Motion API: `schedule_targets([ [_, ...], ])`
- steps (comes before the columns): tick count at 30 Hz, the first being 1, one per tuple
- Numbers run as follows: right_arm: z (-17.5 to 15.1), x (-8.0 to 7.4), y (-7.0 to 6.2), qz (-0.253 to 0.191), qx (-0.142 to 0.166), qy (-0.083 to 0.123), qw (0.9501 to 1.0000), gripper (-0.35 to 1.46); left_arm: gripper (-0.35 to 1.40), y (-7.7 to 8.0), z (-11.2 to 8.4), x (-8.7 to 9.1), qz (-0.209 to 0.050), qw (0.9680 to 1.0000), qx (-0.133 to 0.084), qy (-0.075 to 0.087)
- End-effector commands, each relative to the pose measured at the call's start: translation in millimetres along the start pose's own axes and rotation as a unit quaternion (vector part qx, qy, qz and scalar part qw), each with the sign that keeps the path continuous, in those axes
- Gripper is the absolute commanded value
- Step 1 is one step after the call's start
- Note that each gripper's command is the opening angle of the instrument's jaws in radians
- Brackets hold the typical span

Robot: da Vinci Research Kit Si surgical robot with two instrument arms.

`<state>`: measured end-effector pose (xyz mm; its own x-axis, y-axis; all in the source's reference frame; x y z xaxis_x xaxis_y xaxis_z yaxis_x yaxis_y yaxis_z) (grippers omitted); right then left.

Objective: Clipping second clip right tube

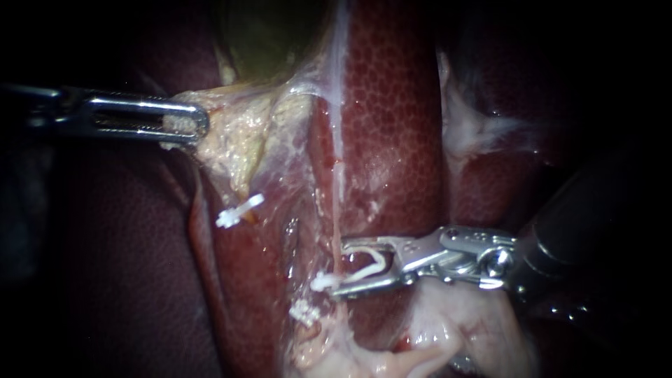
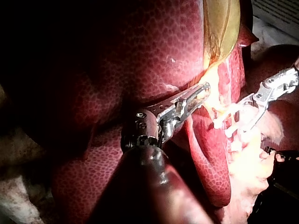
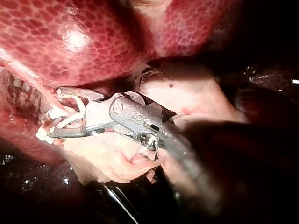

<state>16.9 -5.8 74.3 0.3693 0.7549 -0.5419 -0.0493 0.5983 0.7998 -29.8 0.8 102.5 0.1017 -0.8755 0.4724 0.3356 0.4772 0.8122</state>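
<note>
The right tube (image 1: 337,210) is a thin pale strand running down over the liver (image 1: 388,119). My right instrument (image 1: 350,267) comes in from the right. Its jaws stand apart on either side of this tube and carry a white clip (image 1: 371,266) between them, also seen in the right wrist view as the clip (image 3: 70,117). A closed white clip (image 1: 304,312) sits lower, to the left of this strand. My left instrument (image 1: 183,126) is shut on yellowish tissue (image 1: 231,140) below the gallbladder (image 1: 269,35), holding it to the left.
Another white clip (image 1: 239,208) sits on the left tube below the yellowish tissue. Pale pink loose tissue (image 1: 455,322) lies under my right instrument's jaws. Liver lobes flank the field on both sides.
</note>
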Motion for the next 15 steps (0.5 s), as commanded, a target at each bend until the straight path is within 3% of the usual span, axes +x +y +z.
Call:
schedule_targets([
  [1, 0.2, -0.1, 0.0, 0.001, -0.001, 0.0, 1.0, 0.55, -0.35, 0.0, 0.0, 0.0, 0.0, 1.0, 0.0, 0.0],
  [8, 1.6, -0.1, 0.4, 0.039, 0.005, 0.017, 0.9991, 0.52, -0.35, 0.0, 0.1, 0.1, 0.0, 1.0, 0.0, 0.0],
  [15, 1.9, -0.3, 0.7, 0.057, 0.005, 0.019, 0.9982, 0.49, -0.35, 0.0, 0.1, 0.1, 0.0, 1.0, 0.0, 0.0],
])
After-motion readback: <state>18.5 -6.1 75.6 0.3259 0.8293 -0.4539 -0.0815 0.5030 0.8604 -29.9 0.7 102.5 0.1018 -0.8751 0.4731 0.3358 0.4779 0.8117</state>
